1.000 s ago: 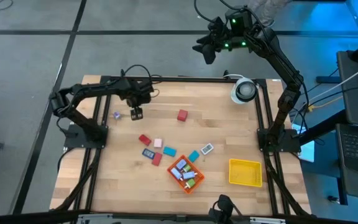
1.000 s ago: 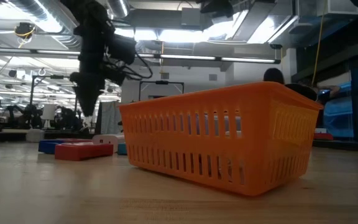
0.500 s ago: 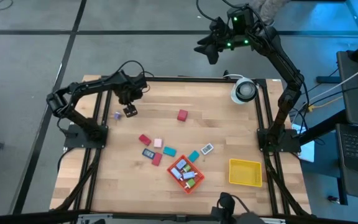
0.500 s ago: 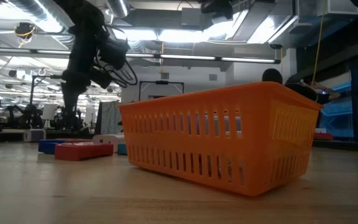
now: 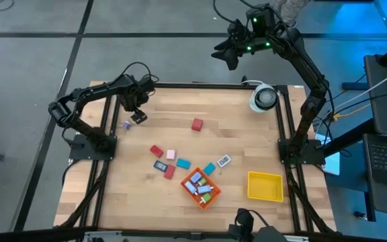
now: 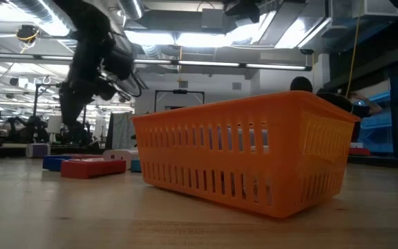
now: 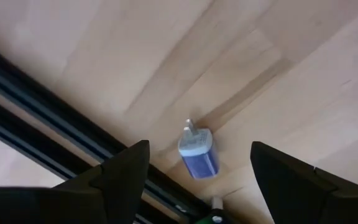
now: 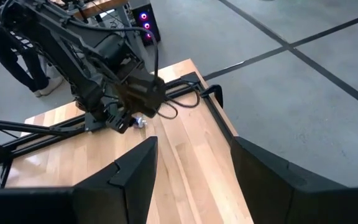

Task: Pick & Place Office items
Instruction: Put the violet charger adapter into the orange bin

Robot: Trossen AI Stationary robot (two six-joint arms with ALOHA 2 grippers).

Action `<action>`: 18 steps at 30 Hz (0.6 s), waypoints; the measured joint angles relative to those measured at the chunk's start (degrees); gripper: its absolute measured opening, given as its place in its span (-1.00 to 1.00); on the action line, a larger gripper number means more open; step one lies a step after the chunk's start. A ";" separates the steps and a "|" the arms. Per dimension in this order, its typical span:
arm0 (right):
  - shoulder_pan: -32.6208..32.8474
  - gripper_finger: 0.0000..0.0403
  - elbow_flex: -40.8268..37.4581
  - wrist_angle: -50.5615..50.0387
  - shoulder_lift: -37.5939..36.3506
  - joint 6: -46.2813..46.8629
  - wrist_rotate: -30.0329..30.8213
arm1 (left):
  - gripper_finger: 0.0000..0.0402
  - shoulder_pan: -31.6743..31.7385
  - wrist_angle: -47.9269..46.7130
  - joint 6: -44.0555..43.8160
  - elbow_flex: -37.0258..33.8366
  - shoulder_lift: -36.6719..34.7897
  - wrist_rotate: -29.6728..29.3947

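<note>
Since a second ago your left hand [image 5: 138,117] has swung toward the surface's left edge, released and empty, just beside the small blue office item [image 5: 126,124] by the rail. Centre it between the fingers before closing. Your right hand [image 5: 232,52] waits high beyond the far edge, half-open.

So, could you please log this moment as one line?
left tool: open, above small blue-and-white block, near table's left edge | right tool: raised beyond table | orange slotted plastic basket: several pieces inside
</note>
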 joint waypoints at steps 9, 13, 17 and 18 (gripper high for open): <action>0.01 0.04 0.00 -0.18 -0.01 0.23 -1.29 | 0.37 4.74 -1.58 -5.06 -13.92 -10.24 9.09; 0.00 0.04 0.00 0.11 -0.02 0.59 -1.28 | 0.37 9.47 3.15 -5.03 -10.25 -13.24 6.22; 0.02 0.04 0.00 1.14 -0.02 2.39 -1.27 | 0.37 13.99 3.62 -5.00 -11.12 -13.44 5.38; 0.02 0.04 0.00 1.36 -0.02 2.84 -1.27 | 0.37 14.55 3.76 -4.98 -12.19 -13.30 5.68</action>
